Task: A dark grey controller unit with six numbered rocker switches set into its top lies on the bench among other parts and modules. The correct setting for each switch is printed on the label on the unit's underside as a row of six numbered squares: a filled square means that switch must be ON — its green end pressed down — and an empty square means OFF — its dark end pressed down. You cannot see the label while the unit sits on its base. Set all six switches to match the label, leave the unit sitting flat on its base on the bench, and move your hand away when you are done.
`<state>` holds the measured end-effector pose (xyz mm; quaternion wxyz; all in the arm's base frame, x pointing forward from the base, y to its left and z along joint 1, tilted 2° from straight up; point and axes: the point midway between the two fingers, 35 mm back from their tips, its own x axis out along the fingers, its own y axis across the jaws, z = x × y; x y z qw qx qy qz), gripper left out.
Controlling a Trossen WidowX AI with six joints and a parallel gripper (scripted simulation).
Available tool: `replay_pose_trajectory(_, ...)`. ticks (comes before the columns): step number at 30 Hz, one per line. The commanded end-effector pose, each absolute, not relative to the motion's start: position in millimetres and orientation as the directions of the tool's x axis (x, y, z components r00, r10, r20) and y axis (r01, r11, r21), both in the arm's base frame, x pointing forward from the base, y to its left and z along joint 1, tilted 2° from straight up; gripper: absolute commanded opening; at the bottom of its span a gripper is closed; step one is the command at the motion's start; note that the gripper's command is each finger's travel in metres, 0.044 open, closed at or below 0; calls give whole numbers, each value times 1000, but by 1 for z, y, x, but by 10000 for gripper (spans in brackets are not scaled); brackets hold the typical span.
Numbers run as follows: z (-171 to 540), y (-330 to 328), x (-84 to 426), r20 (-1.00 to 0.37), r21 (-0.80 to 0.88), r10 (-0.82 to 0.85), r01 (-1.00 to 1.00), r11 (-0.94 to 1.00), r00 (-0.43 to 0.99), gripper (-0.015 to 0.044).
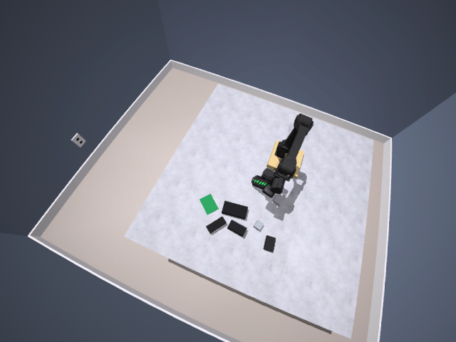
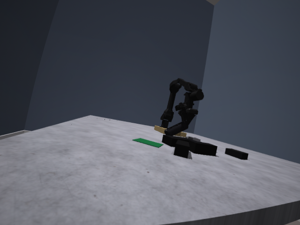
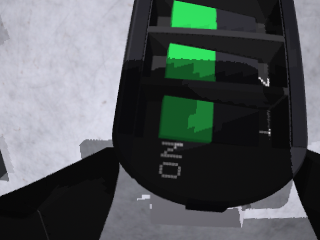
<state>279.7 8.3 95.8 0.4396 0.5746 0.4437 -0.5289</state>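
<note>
The controller unit (image 1: pixel 261 182) (image 2: pixel 175 128) (image 3: pixel 206 175) is held tilted near the arm's base, presumably for label reading or resetting. It is clamped across its sides by the wide-set gripper (image 1: pixel 270 188) (image 2: pixel 190 118) (image 3: pixel 208 154). Dark modules are left nearer.

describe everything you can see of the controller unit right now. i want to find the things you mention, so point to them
The controller unit (image 1: pixel 261 182) (image 2: pixel 175 128) (image 3: pixel 210 190) is a long, dark grey body with rounded ends, plastic-looking. Its top has a row of walled bays holding rocker switches, each part bright green, part dark; the wrist view shows three, with pale markings 1, 2 and ON. It is tilted, apparently held off the bench in front of the arm's tan base, with the gripper's (image 1: pixel 268 183) (image 2: pixel 185 124) (image 3: pixel 207 150) fingers against its two sides. Its underside label is out of sight.
</note>
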Motion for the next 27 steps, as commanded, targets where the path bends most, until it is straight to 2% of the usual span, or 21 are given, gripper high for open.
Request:
replay_pose_trajectory(1,86,7,275,-999,10,36,973,-232,19,338)
replay_pose_trajectory(27,71,20,278,-999,10,37,973,-232,19,338)
